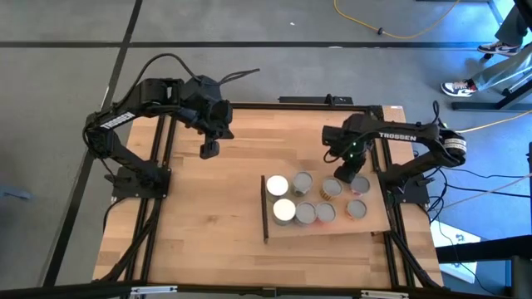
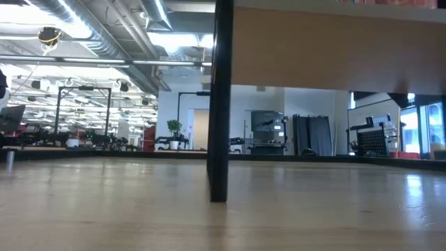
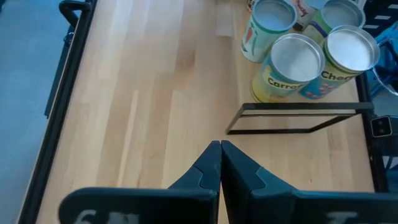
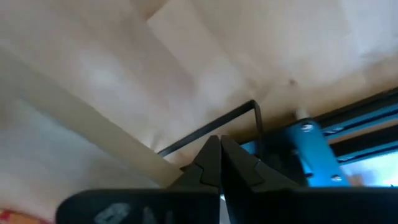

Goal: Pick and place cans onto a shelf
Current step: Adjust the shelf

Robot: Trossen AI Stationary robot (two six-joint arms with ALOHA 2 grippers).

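Note:
Several cans stand upright on the shelf point(image 1: 370, 223), a light-wood board with a dark strip point(image 1: 265, 209) on its left short edge. Two cans are white-topped point(image 1: 277, 185) point(image 1: 284, 210); the others are grey-topped point(image 1: 306, 213). My right gripper point(image 1: 342, 174) is shut and hovers just beyond the shelf's far edge, toward the right, next to a can point(image 1: 332, 189); its wrist view shows nothing between its fingers point(image 4: 219, 147). My left gripper point(image 1: 208, 150) is shut and hangs over bare tabletop, left of and beyond the shelf. Its wrist view shows several cans point(image 3: 292, 65) and the shelf's dark frame point(image 3: 298, 118). The low view shows only my right gripper's tip.
The low view looks under the shelf board point(image 2: 334, 42) past its black leg point(image 2: 219, 101). Bare wooden tabletop point(image 1: 199, 216) lies left of the shelf. Black frame rails point(image 1: 158, 191) run along both table sides. A person's shoes point(image 1: 461, 85) and cables show beyond the far right corner.

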